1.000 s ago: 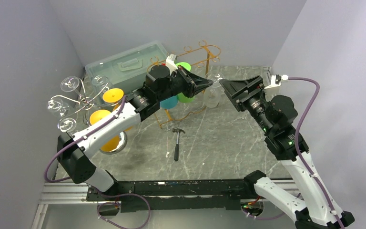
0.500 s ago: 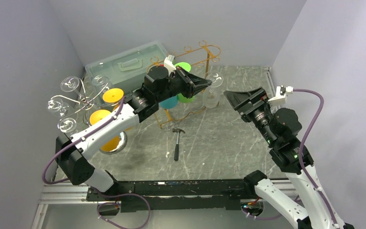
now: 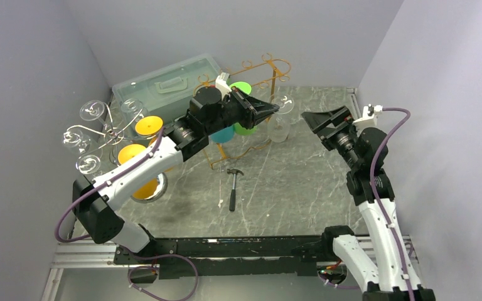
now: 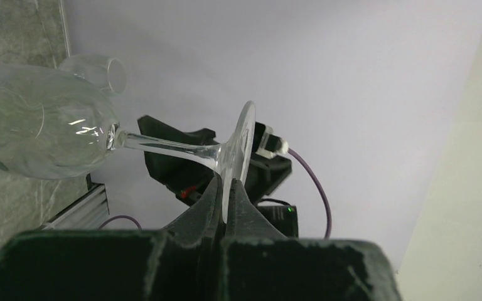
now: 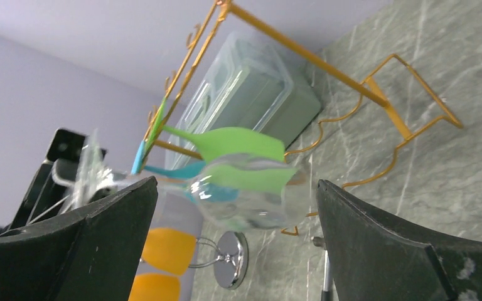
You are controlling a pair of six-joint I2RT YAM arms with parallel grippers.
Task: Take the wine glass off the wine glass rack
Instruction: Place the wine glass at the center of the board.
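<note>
A clear wine glass (image 3: 278, 130) hangs in the air by the right end of the gold wine glass rack (image 3: 270, 68), bowl down. My left gripper (image 3: 274, 109) is shut on the rim of its foot (image 4: 241, 147). The stem (image 4: 163, 148) and bowl (image 4: 37, 128) stretch away to the left in the left wrist view. My right gripper (image 3: 310, 120) stands open to the right of the glass, apart from it. In the right wrist view the bowl (image 5: 251, 194) shows between its wide fingers (image 5: 100, 238) without touching them. The rack (image 5: 326, 63) still carries green (image 5: 226, 143) and blue (image 5: 169, 170) glasses.
A clear plastic box (image 3: 166, 84) sits behind the rack. A chrome stand (image 3: 100, 135) at the left holds clear and yellow glasses (image 3: 148, 126). A hammer (image 3: 233, 186) lies on the marble table (image 3: 289, 188). Another clear glass (image 4: 97, 66) stands beyond the held one.
My right gripper has opened wide and drawn back to the right, away from the glass, sinking lower. The left gripper and the glass have barely moved.
</note>
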